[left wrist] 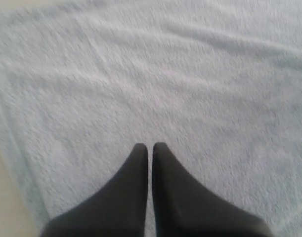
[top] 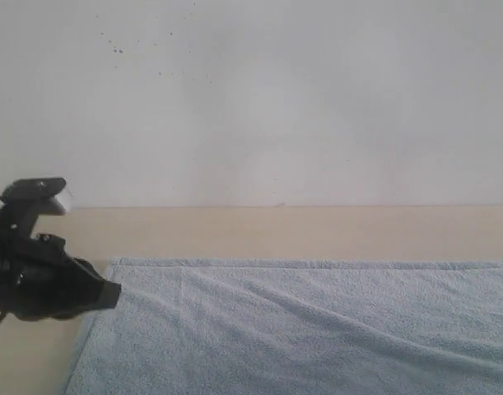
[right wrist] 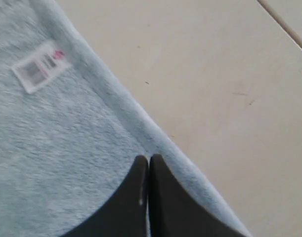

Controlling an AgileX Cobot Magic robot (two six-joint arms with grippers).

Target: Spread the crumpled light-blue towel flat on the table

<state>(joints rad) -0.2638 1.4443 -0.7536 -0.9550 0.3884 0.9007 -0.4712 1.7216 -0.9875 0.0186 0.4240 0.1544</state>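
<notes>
Both my left jaws and my right jaws are pressed shut, gripping nothing. Beneath them the towel (top: 300,329) lies spread on the desk (top: 276,232) with shallow wrinkles; my right jaws hang over its hemmed edge, near the white label (right wrist: 41,66).

A bare lab-like test bench — plain cream table (top: 276,234) against a speckled grey-white wall (top: 276,99)
</notes>
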